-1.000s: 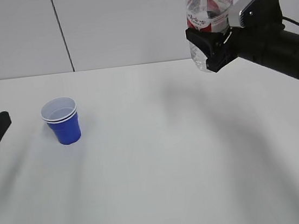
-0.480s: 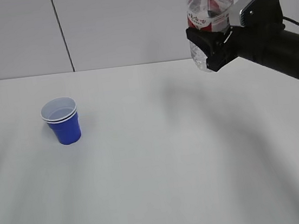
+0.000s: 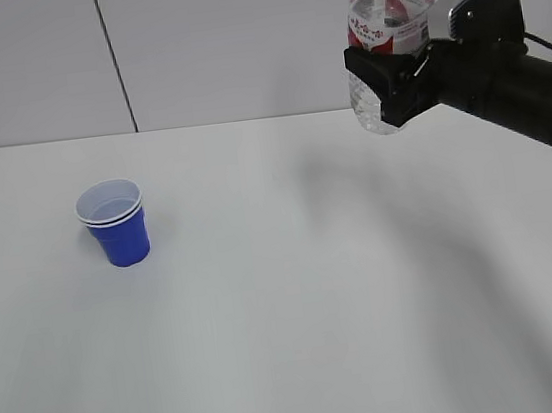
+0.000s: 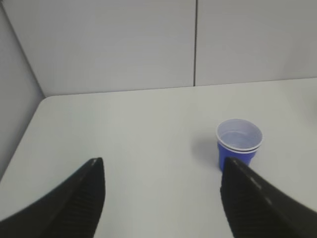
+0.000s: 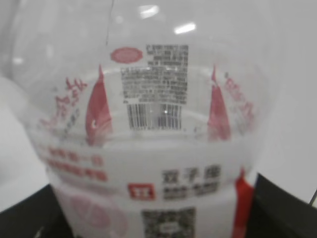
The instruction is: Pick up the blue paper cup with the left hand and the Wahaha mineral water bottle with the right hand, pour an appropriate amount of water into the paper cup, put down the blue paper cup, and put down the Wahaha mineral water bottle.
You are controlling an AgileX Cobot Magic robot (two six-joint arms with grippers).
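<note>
Ext view: top of the Wahaha mineral water bottle (image 3: 388, 11) cut off by the upper edge, neck runs out of pic. Its lower body sits behind the right gripper (image 3: 382, 88), only a bit pokes out at the left. Right arm runs off the right edge. Left gripper not in ext view at all. Left wrist cam: only two dark fingertips (image 4: 86, 191) show, rest cut by bottom edge. Right wrist cam: bottle fills pic, label print blurred, unreadable; water level can't tell.
</note>
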